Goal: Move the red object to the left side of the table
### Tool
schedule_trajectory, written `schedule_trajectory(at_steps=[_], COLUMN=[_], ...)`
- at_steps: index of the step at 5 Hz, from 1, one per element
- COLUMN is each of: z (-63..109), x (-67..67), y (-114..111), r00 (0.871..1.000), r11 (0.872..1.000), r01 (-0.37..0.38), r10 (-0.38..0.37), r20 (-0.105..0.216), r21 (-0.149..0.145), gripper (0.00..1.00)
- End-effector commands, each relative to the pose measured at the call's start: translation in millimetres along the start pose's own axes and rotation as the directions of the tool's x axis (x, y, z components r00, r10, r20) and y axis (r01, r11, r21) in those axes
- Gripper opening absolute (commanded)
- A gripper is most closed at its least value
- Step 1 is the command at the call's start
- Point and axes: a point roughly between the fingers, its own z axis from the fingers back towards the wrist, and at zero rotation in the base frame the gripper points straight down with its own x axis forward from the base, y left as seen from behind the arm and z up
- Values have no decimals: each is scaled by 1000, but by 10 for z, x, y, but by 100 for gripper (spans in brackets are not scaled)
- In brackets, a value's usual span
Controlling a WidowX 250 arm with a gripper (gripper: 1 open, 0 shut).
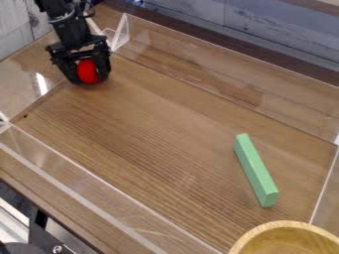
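Straddling the red object (87, 71) with end effector (81, 73) spread apart, near the table's (146, 139) far left corner; green block (256, 169) lying near the right edge.

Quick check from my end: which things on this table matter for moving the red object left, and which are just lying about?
Part of the job:
- red object, far left, between the open fingers of the hand
- table

Lying about:
- green block, right side
- wooden bowl, bottom right corner
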Motion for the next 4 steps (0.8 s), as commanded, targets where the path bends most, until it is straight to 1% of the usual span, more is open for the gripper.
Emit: schedule_trajectory(at_steps=[1, 2, 3, 4], z=[436, 525, 545, 478], x=[140, 134, 128, -7], y=[-183, -203, -168, -176], r00=[992, 989, 989, 991], r11=[996, 993, 991, 993], r01=[88, 115, 131, 115], r10=[-89, -115, -131, -115], r20=[90, 89, 71, 62], r21=[18, 9, 6, 9], gripper=[100, 100, 100, 100])
